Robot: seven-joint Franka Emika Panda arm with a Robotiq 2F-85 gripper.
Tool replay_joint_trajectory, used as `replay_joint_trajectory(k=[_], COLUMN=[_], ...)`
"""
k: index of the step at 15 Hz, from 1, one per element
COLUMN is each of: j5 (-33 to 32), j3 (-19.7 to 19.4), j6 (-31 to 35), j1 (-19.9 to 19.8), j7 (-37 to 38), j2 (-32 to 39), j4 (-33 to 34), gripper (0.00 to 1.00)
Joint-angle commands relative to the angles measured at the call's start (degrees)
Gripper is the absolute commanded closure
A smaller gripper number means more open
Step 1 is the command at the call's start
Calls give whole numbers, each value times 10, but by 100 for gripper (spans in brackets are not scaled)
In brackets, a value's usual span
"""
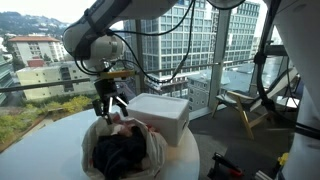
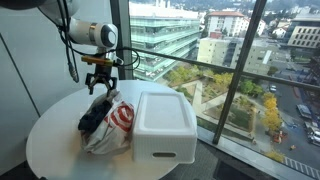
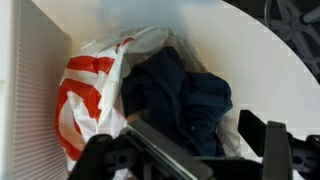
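Nearest the lens: gripper (image 3: 190, 158), jaws spread wide, clasping nothing. Hangs just above dark cloth (image 3: 185, 95), contact impossible to judge. Lies bundled in a white bag (image 3: 85, 100) with red print, mouth open upward. Rests on round white table (image 2: 50, 145), touching white foam box (image 2: 165, 125) alongside. Behind, window (image 2: 240, 100) onto city buildings (image 2: 225, 48).

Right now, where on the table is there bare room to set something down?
Bare tabletop runs from the bag round to the rim opposite the white box. Crowded: bag and box lie close together, end effector just above the bag.
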Motion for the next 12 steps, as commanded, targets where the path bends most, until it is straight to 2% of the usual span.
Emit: replay_joint_trajectory(k=[1, 5, 6, 7, 8, 12], j5=[48, 91, 81, 64, 70, 67], j3=[27, 54, 55, 51, 48, 52], j6=[59, 91, 106, 133, 101, 123], j1=[-13, -15, -8, 0, -3, 1], j7=[-88, -187, -197, -192, -171, -184], j2=[-9, 21, 23, 23, 29, 34], j4=[-42, -60, -66, -64, -57, -63], gripper=[0, 0, 1, 0, 0, 0])
